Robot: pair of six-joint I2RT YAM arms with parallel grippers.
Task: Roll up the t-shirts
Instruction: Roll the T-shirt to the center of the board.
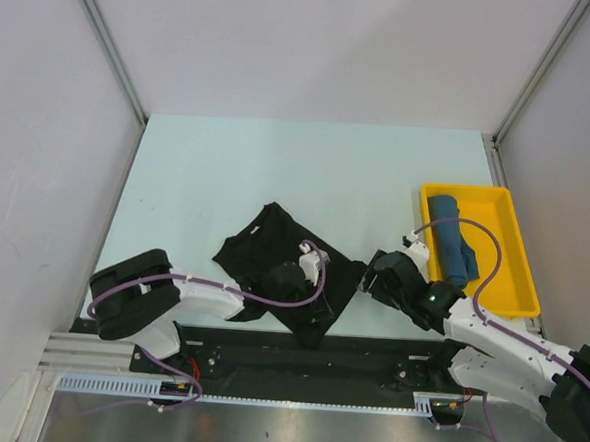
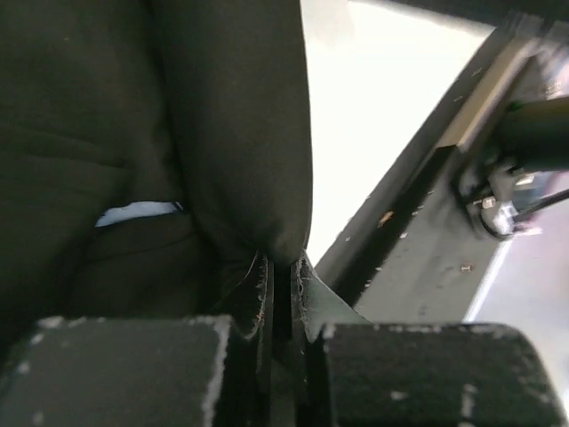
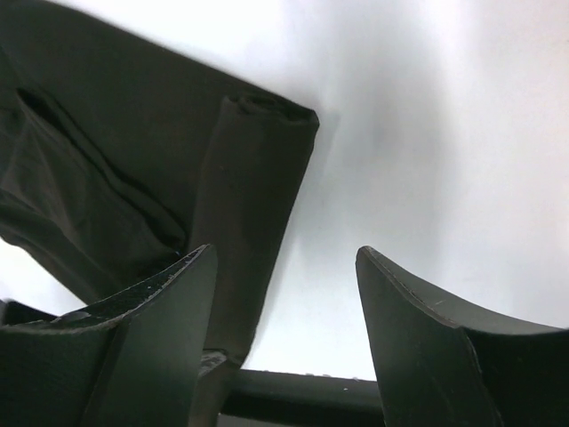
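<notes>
Pale green table point(image 1: 279, 160) fills the booth between plain white walls. From seven o'clock the left arm reaches in, and the left gripper point(image 2: 283, 267) is pinched tight on a fold of the black t-shirt point(image 1: 259, 241). In its wrist view the cloth rises out of the closed jaws like a small tent. That tee lies rumpled and partly folded around six o'clock on the table, close to the near edge. Just off its three o'clock side hovers the right gripper point(image 3: 284, 253), jaws spread wide with nothing between them and one finger beside a folded edge of the black cloth. Farther right, around four o'clock, the teal-blue t-shirt point(image 1: 452, 241) lies already rolled in the yellow tray point(image 1: 495, 228).

To my eye the black tee is light and limp, and it will sag and fall open wherever it is not held. Taking a doubled edge, one corner in each gripper, looks the surest way to keep the roll tight.
</notes>
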